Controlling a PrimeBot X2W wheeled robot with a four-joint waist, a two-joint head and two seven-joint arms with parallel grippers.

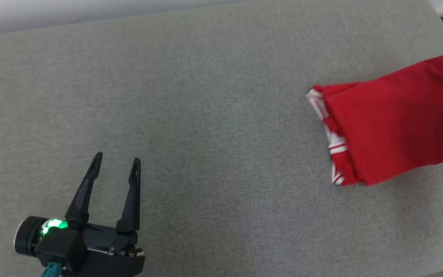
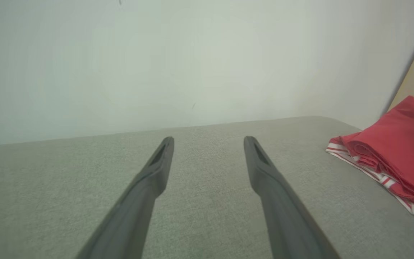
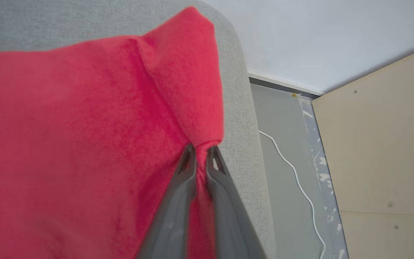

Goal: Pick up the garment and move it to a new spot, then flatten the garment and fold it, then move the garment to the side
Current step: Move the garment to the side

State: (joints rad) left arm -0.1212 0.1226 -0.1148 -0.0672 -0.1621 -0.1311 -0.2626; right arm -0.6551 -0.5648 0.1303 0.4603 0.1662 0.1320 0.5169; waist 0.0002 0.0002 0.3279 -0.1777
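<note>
While my right pincer (image 3: 200, 153) pinches the red garment (image 1: 390, 123), my left pincer (image 1: 117, 159) hangs wide and holds nothing. The right one is squeezed nearly shut on a bit of red cloth at the garment's right edge. The garment lies at the far right of the grey counter (image 1: 206, 115), close to the counter's right end. My left pincer is at the near left, well apart from it, over the bare grey top.

The garment looks folded. It is a neat block with layers stacked up, and red and white stripes peek out along its left side. So I think the picking up, the flattening and the folding are done. I think I am on the last part now, taking the garment to the side. What is left, I guess, is to set it down flat and let go. The cloth bunches up where I pinch it, so it could come unfolded if I pull too hard.
</note>
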